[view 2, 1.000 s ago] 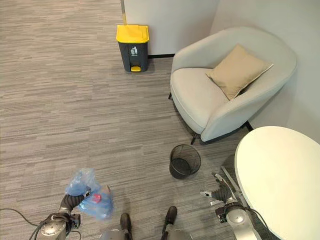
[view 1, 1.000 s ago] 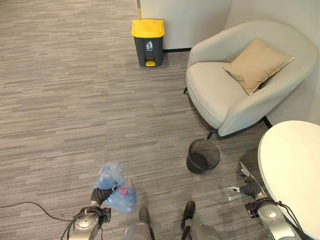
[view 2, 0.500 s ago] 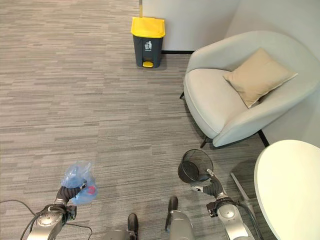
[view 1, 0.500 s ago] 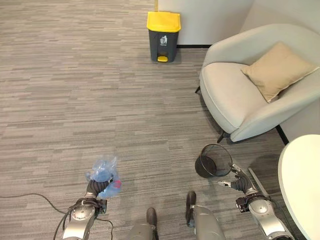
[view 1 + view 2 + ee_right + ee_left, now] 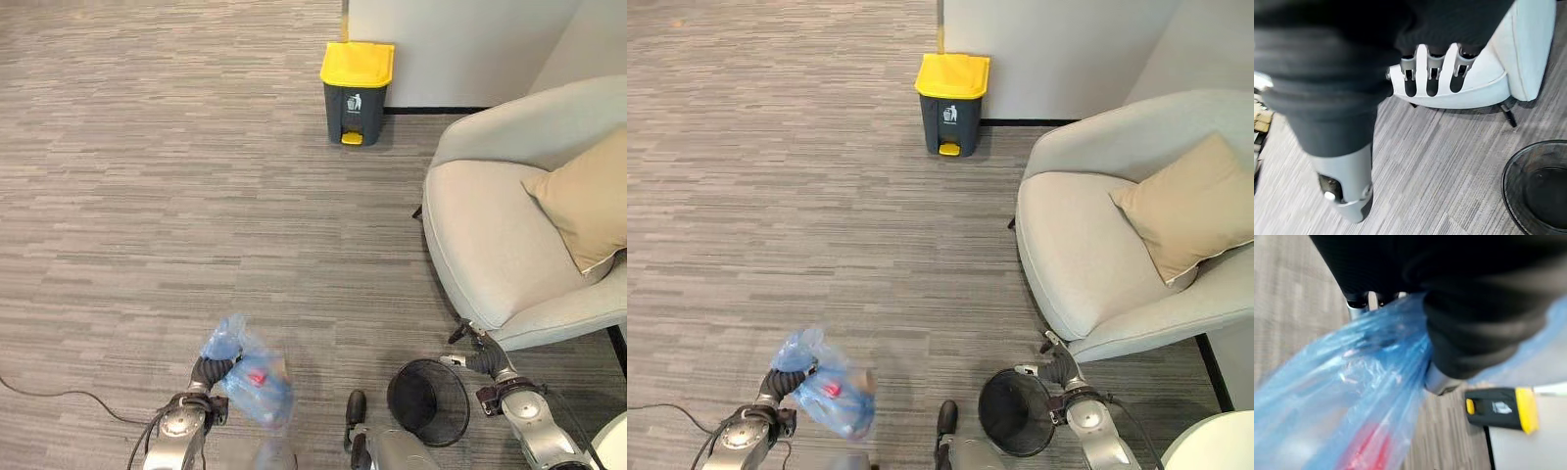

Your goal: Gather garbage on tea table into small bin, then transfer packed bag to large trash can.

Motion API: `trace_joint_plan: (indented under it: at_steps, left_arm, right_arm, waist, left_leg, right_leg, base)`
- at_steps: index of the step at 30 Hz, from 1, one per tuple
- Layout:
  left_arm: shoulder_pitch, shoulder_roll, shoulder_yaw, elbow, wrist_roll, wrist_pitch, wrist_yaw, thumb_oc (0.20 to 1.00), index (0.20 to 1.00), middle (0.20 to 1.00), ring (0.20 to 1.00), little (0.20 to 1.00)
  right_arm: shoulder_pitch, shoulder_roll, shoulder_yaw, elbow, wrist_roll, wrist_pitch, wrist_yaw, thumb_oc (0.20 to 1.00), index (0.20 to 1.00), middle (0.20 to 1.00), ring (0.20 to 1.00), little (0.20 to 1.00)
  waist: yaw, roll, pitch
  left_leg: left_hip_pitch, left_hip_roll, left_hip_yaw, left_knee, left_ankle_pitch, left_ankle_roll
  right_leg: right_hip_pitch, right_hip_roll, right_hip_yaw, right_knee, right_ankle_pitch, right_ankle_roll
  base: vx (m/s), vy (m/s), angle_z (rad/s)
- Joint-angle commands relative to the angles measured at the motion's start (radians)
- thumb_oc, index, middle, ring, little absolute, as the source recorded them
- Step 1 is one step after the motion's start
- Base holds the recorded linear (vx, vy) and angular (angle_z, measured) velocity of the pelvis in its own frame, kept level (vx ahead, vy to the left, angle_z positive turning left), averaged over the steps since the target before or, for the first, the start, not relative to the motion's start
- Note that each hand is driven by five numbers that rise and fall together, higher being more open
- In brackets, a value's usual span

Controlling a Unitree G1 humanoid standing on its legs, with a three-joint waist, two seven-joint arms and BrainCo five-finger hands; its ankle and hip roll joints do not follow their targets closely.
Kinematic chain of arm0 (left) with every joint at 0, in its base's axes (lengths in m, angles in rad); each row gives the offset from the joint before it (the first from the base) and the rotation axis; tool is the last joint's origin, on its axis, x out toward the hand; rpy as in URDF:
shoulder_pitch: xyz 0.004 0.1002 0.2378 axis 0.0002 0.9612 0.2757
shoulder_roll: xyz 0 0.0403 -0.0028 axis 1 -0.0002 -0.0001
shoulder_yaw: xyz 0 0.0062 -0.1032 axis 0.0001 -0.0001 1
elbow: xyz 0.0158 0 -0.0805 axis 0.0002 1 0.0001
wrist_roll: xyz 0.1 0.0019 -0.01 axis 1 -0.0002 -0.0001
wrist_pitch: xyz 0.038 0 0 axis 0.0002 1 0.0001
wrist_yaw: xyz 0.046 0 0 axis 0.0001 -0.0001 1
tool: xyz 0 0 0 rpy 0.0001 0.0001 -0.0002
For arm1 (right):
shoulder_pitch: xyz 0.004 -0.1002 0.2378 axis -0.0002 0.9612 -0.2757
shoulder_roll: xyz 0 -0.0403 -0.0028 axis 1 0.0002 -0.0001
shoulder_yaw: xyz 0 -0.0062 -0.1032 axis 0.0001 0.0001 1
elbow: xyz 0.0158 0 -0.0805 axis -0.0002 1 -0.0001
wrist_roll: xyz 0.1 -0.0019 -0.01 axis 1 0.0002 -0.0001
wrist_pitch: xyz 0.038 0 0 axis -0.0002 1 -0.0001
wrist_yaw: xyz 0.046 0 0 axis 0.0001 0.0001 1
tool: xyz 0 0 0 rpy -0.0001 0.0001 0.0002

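Grey carpet (image 5: pixel 147 176) fills my view. At lower left my left hand (image 5: pixel 208 371) is clenched round the neck of the blue bag (image 5: pixel 253 377), something red inside. At top centre stands the yellow-lidded can (image 5: pixel 357 78). The mesh bin (image 5: pixel 428 401) sits at lower right, my right hand (image 5: pixel 479 356) beside it, fingers released. Armchair (image 5: pixel 500 245) at right.

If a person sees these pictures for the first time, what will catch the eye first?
First, the blue plastic bag with something red inside, gripped in the left hand low over the carpet. Next, the yellow-lidded trash can standing against the far wall. Then the pale armchair with its tan cushion, and the small black mesh bin beside the open right hand.
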Motion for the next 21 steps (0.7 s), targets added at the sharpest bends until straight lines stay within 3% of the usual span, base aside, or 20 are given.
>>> trace_joint_plan:
  at_steps: [1, 2, 3, 4, 5, 8, 12, 15, 18, 21]
  left_arm:
    - [-0.014, 0.076, -0.011, -0.048, 0.036, -0.044, 0.009, 0.200, 0.200, 0.200, 0.200, 0.200]
    - [-0.016, 0.078, -0.010, -0.046, 0.036, -0.044, 0.011, 0.200, 0.200, 0.200, 0.200, 0.200]
    - [-0.016, 0.078, -0.011, -0.046, 0.036, -0.044, 0.012, 0.200, 0.200, 0.200, 0.200, 0.200]
    - [-0.016, 0.077, -0.011, -0.049, 0.033, -0.042, 0.014, 0.200, 0.200, 0.200, 0.200, 0.200]
    - [-0.013, 0.076, -0.008, -0.049, 0.032, -0.042, 0.019, 0.200, 0.200, 0.200, 0.200, 0.200]
    - [0.005, 0.076, -0.001, -0.056, 0.034, -0.040, 0.013, 0.200, 0.200, 0.200, 0.200, 0.200]
    - [0.039, 0.086, 0.026, -0.066, 0.043, -0.034, 0.011, 0.200, 0.200, 0.200, 0.200, 0.200]
    - [0.035, 0.098, 0.038, -0.071, 0.037, -0.032, 0.015, 0.200, 0.200, 0.200, 0.200, 0.200]
    - [0.026, 0.116, 0.047, -0.068, 0.036, -0.034, 0.029, 0.200, 0.200, 0.200, 0.200, 0.200]
    - [0.011, 0.113, 0.043, -0.062, 0.026, -0.035, 0.038, 0.200, 0.200, 0.200, 0.200, 0.200]
  right_arm:
    - [0.000, -0.019, -0.015, 0.004, 0.033, -0.034, -0.032, 1.000, 1.000, 1.000, 1.000, 1.000]
    - [-0.003, -0.014, -0.014, 0.012, 0.037, -0.034, -0.037, 1.000, 1.000, 1.000, 1.000, 1.000]
    - [-0.003, -0.013, -0.014, 0.013, 0.037, -0.035, -0.038, 1.000, 1.000, 1.000, 1.000, 1.000]
    - [-0.006, -0.004, -0.009, 0.024, 0.040, -0.033, -0.043, 1.000, 1.000, 1.000, 1.000, 1.000]
    - [-0.007, 0.001, -0.011, 0.034, 0.043, -0.033, -0.048, 1.000, 1.000, 1.000, 1.000, 1.000]
    - [0.001, 0.013, -0.011, 0.035, 0.041, -0.033, -0.039, 1.000, 1.000, 1.000, 1.000, 1.000]
    - [-0.005, 0.049, -0.004, 0.042, 0.037, -0.026, -0.022, 1.000, 1.000, 1.000, 1.000, 1.000]
    - [-0.031, 0.048, 0.006, 0.043, 0.027, -0.020, -0.011, 1.000, 1.000, 1.000, 1.000, 1.000]
    - [-0.053, 0.057, 0.018, 0.035, 0.034, -0.022, -0.011, 1.000, 1.000, 1.000, 1.000, 1.000]
    - [-0.067, 0.053, 0.028, 0.037, 0.031, -0.017, -0.006, 1.000, 1.000, 1.000, 1.000, 1.000]
  waist:
    - [0.004, -0.030, 0.000]
    - [0.016, -0.026, 0.004]
    - [0.017, -0.028, 0.004]
    - [0.033, -0.022, 0.007]
    - [0.039, -0.021, 0.008]
    - [0.043, -0.018, -0.006]
    - [0.061, -0.039, -0.024]
    - [0.072, -0.046, -0.017]
    - [0.069, -0.041, -0.013]
    - [0.066, -0.031, -0.007]
  left_leg:
    - [-0.113, -0.072, 0.056, -0.230, 0.053, 0.068]
    - [-0.143, -0.067, 0.052, -0.280, 0.104, 0.059]
    - [-0.139, -0.068, 0.053, -0.286, 0.107, 0.059]
    - [-0.168, -0.060, 0.044, -0.352, 0.160, 0.047]
    - [-0.180, -0.059, 0.045, -0.367, 0.179, 0.044]
    - [-0.141, -0.053, 0.048, -0.392, 0.176, 0.051]
    - [-0.114, -0.073, 0.071, -0.330, 0.114, 0.090]
    - [-0.095, -0.083, 0.083, -0.304, 0.065, 0.125]
    - [-0.062, -0.095, 0.088, -0.312, 0.037, 0.151]
    - [-0.014, -0.103, 0.084, -0.333, 0.015, 0.158]
  right_leg:
    - [0.035, -0.052, 0.091, -0.004, -0.112, 0.170]
    - [0.051, -0.040, 0.098, -0.009, -0.120, 0.169]
    - [0.052, -0.041, 0.099, -0.009, -0.121, 0.169]
    - [0.082, -0.027, 0.109, -0.016, -0.136, 0.171]
    - [0.103, -0.024, 0.118, -0.020, -0.147, 0.172]
    - [0.128, -0.023, 0.133, -0.013, -0.166, 0.176]
    - [0.153, -0.076, 0.170, 0.052, -0.196, 0.202]
    - [0.113, -0.100, 0.193, 0.169, -0.181, 0.225]
    - [0.037, -0.110, 0.203, 0.288, -0.120, 0.244]
    - [-0.032, -0.112, 0.185, 0.299, -0.110, 0.233]
  base:
    - [0.34, 0.003, 0.26]
    - [0.23, 0.022, 0.19]
    - [0.26, 0.052, -0.10]
    - [0.28, 0.068, -0.46]
    - [0.40, 0.120, -0.38]
    - [0.27, 0.111, -0.29]
    - [0.36, 0.223, -0.32]
    - [0.23, 0.175, -0.56]
    - [0.18, 0.124, -0.02]
    - [0.22, 0.075, -0.04]
